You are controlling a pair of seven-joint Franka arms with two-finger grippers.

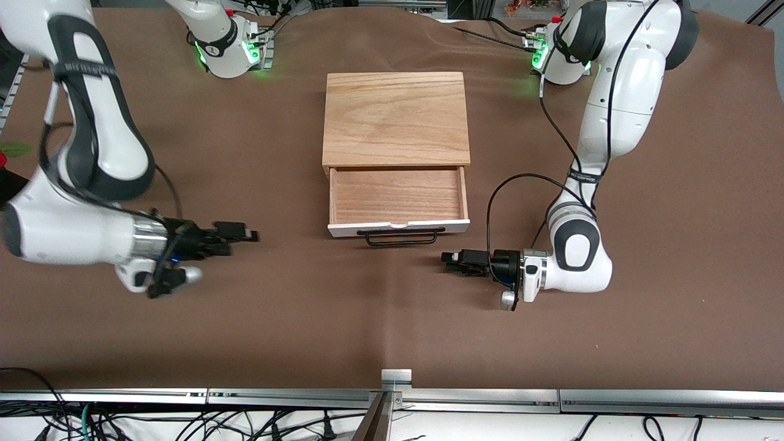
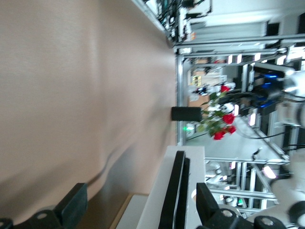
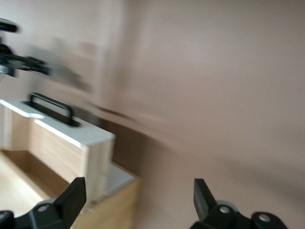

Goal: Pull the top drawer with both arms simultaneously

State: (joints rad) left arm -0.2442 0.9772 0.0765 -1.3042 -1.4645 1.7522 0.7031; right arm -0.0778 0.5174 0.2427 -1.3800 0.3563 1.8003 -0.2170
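Note:
The top drawer (image 1: 397, 196) stands pulled out of the oak box (image 1: 396, 116), its bare wooden tray showing. Its white front (image 1: 343, 229) and black bar handle (image 1: 404, 237) face the front camera. My left gripper (image 1: 450, 260) is open over the brown cloth just off the handle's end toward the left arm's end of the table, holding nothing. The left wrist view shows the handle (image 2: 174, 191) ahead between that gripper's (image 2: 140, 205) spread fingers. My right gripper (image 1: 251, 234) is open over the cloth toward the right arm's end of the table, well clear of the drawer. In its own view that gripper (image 3: 139, 193) faces the drawer's corner (image 3: 93, 138).
Brown cloth (image 1: 392, 318) covers the table. A metal rail (image 1: 392, 395) runs along the edge nearest the front camera. The two green-lit bases (image 1: 229, 49) (image 1: 551, 61) stand at the back. Red roses (image 2: 221, 126) stand off the table's right-arm end.

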